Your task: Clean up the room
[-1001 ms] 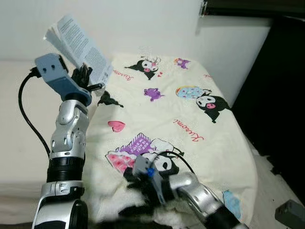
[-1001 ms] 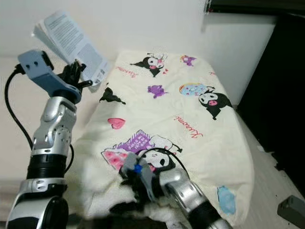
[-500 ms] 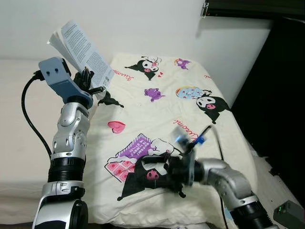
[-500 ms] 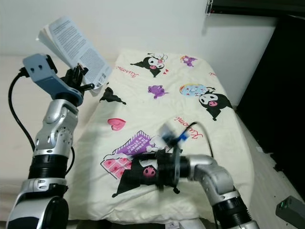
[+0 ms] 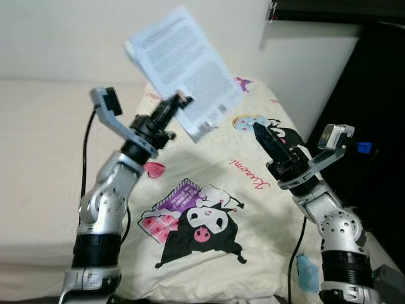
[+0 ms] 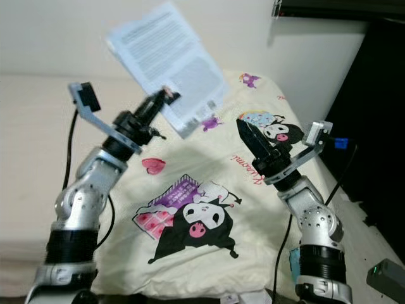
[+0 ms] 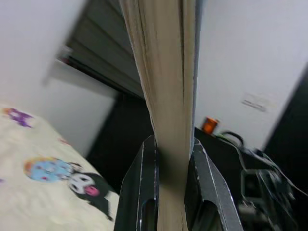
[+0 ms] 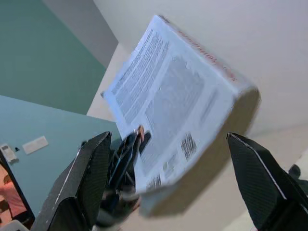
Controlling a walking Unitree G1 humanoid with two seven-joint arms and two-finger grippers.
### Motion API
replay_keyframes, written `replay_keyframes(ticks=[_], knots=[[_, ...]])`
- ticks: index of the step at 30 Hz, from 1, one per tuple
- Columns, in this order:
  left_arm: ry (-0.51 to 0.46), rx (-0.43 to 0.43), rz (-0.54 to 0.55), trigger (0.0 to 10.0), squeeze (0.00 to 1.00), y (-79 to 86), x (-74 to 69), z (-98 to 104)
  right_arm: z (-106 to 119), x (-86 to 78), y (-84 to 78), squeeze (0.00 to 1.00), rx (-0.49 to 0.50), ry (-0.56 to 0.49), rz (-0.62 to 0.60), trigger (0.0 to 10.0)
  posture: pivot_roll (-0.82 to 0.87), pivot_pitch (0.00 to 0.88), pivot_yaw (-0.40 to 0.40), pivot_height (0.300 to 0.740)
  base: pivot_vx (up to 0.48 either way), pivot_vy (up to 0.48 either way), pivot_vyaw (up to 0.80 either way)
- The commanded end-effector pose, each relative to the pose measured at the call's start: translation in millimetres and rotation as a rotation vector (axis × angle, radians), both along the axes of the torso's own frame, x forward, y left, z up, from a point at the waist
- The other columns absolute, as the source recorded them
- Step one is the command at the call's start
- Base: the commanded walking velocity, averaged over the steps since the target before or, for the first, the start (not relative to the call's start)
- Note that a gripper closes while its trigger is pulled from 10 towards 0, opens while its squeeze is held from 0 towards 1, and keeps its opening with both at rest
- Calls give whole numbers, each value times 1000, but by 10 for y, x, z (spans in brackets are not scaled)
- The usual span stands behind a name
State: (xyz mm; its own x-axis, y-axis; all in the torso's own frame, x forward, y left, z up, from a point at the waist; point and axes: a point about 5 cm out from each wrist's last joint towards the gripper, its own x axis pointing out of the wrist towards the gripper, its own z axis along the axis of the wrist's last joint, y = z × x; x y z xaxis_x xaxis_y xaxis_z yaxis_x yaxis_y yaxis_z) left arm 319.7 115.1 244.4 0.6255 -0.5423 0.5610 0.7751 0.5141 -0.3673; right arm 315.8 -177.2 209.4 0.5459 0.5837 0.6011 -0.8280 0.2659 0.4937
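A white paperback book (image 5: 186, 69) with printed text on its cover is held tilted in the air above the bed, pinched at its lower corner by my left gripper (image 5: 174, 104), which is shut on it. In the left wrist view the book's page edge (image 7: 166, 91) runs between the two fingers (image 7: 142, 192). My right gripper (image 5: 264, 137) is raised over the right side of the bed, open and holding nothing, pointing toward the book from a short distance. In the right wrist view its fingers (image 8: 91, 178) stand wide apart, framing the book (image 8: 178, 101).
The bed carries a cream blanket (image 5: 209, 183) printed with cartoon characters. A beige mattress (image 5: 38, 158) lies to the left, dark furniture (image 5: 373, 95) to the right. A small grey object (image 6: 386, 275) sits on the floor at the right.
My left arm has swung the book rightward and over the bed. My right gripper has lifted off the blanket's front part and risen to the right, now facing the book.
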Motion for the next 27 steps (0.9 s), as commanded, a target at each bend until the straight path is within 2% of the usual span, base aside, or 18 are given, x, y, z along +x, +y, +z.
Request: replay_keyframes(ticks=[1,5,13,19,21,27], knots=[[-58,-15,-55,10000,0,-31,-75,94,113,11,2,0,32,-28,8,10000,0,0,-34,462,0,0,0],[-64,-22,-121,10000,0,-78,-133,97,171,50,30,0,59,-6,3,10000,1,0,-38,462,0,0,0],[-80,-38,-166,10000,0,-77,-191,107,146,33,39,0,54,15,14,10000,1,0,-38,462,0,0,0],[-91,-88,-172,10000,0,-19,-207,167,11,19,19,0,24,68,1,10000,-2,0,-34,462,0,0,0],[-94,-99,-174,10000,0,-5,-208,188,-85,18,41,0,-23,106,-5,10000,-4,0,-32,462,0,0,0],[-100,-106,-195,10000,0,-27,-235,205,-151,-9,55,0,-13,136,11,10000,-5,0,-33,462,0,0,0]])
